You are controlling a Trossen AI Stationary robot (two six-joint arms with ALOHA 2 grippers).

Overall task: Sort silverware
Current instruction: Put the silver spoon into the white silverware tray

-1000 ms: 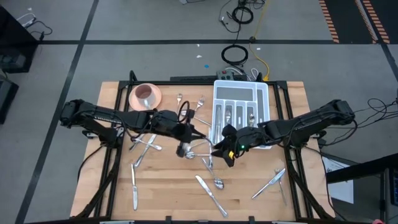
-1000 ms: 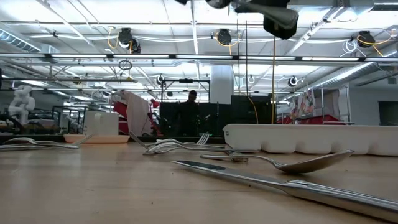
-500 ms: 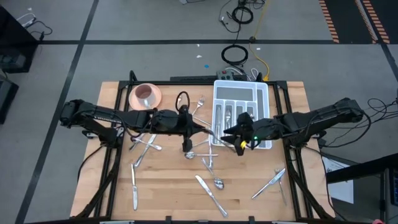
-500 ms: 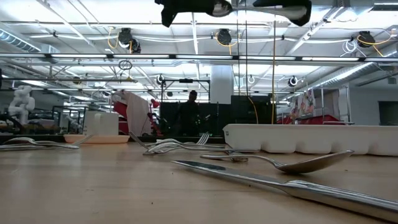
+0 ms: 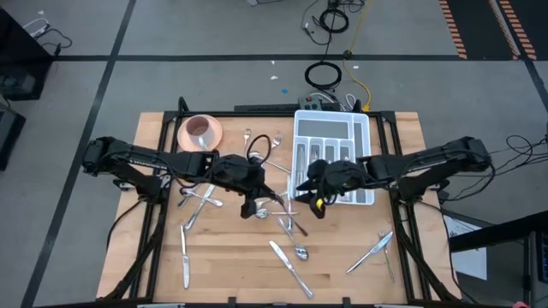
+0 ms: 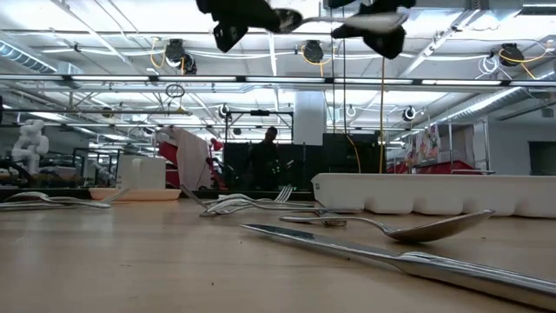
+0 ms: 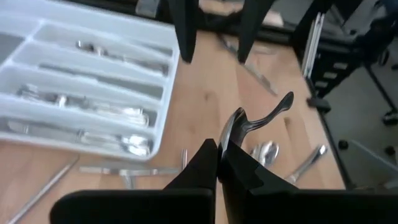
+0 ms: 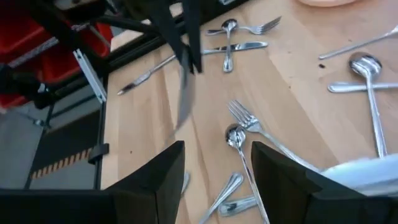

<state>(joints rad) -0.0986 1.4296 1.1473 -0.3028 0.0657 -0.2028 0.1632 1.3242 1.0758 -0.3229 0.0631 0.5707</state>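
Note:
Silverware lies loose on the wood table: a cluster point(image 5: 288, 224), a spoon and knife point(image 5: 291, 257) nearer me, a pair point(image 5: 373, 251) at the right, and more point(image 5: 199, 198) at the left. Several pieces lie in the white tray point(image 5: 332, 141). My left gripper point(image 5: 250, 205) hangs above the table's middle, shut on one shiny piece point(image 7: 273, 112), a spoon by its look. My right gripper point(image 5: 306, 195) hovers open beside the tray's near left corner, facing the left gripper. Nothing is between its fingers point(image 8: 155, 180). My left gripper pinches the spoon between its two fingers at its wider end point(image 7: 235, 124). The slim handle point(image 7: 283, 102) sticks out past the fingertips toward the right gripper. In the low view the spoon point(image 6: 287, 17) is lifted clear and lies about level, high above the table.
A pink cup point(image 5: 200, 131) stands on a plate at the far left of the table. The tray's wall point(image 7: 163, 106) is close to both grippers. Forks and a spoon point(image 8: 239, 134) lie under the right gripper. A person point(image 6: 269, 161) stands in the room beyond.
The right gripper went toward the tray, then came back left beside the left gripper. The left gripper shifted slightly toward the table's left edge, still shut on its piece. In the low view both grippers now show lower in the picture.

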